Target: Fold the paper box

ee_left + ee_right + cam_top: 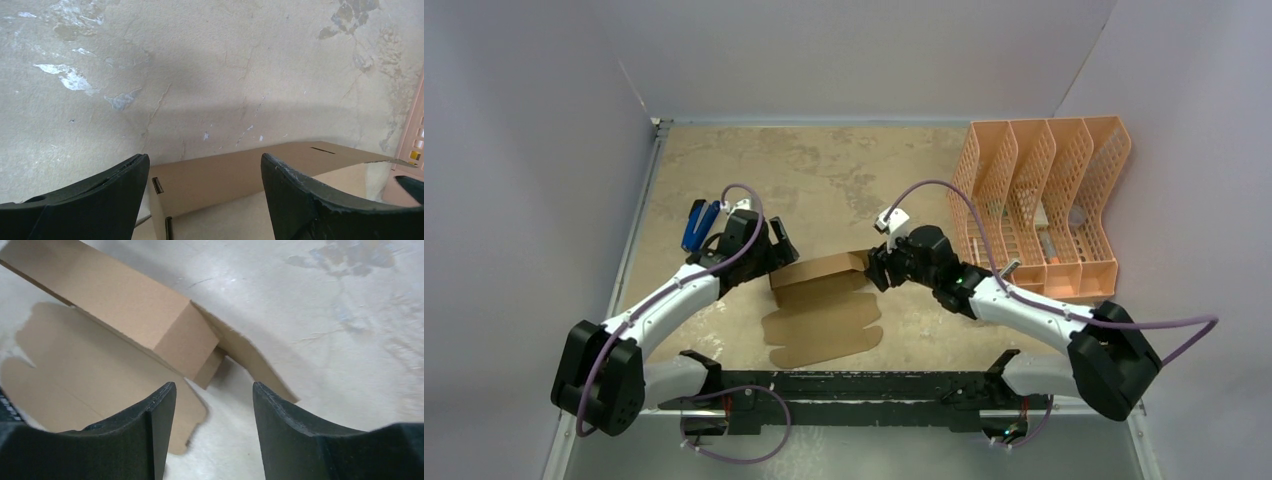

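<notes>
The table (824,160) carries the box (824,320) at its middle, with the organizer (1044,200) well to the box's right and far side; the box is half formed, its far wall raised and its near flaps flat toward the arm bases; its long axis runs left to right, one end toward each arm. The left gripper (778,250) sits at the box's left end, fingers (100,200) spread wide with the raised wall showing between them, pinching nothing that I can see; the right gripper (876,270) sits just off the box's right end, fingers (145,430) apart and empty, pointing at the end tab (209,371). I judge the right end to be the next fold, and the right arm is the nearer to it.
</notes>
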